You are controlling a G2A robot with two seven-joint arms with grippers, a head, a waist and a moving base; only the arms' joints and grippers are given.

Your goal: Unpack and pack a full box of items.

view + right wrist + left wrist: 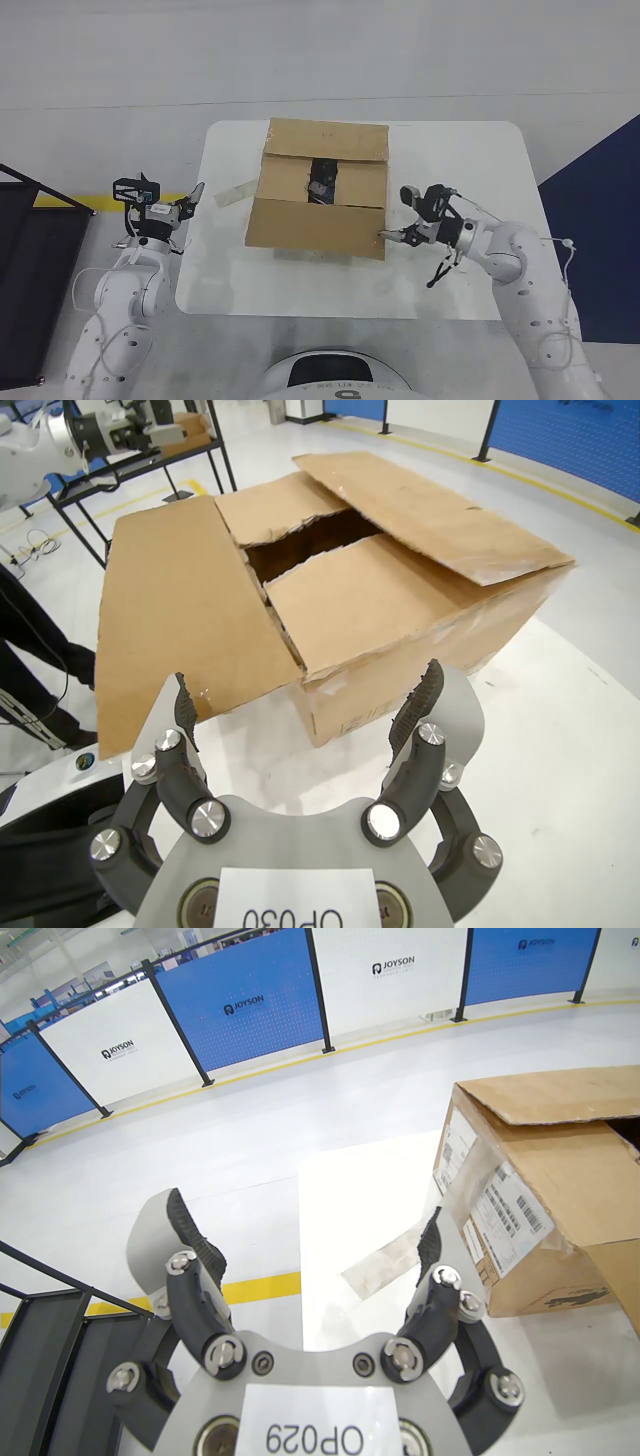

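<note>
Gaping wide and empty, the right jaws sit just beside the near right corner of the cardboard box point(315, 225), whose top flaps stand partly open. The left jaws, equally spread and holding nothing, hang at the table's point(450, 280) left edge. A tape strip point(238, 192) lies between them and the box.

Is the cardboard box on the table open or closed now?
Partly open. On the cardboard box, the outer flaps do not meet, and a dark gap shows between the two torn inner flaps.
</note>
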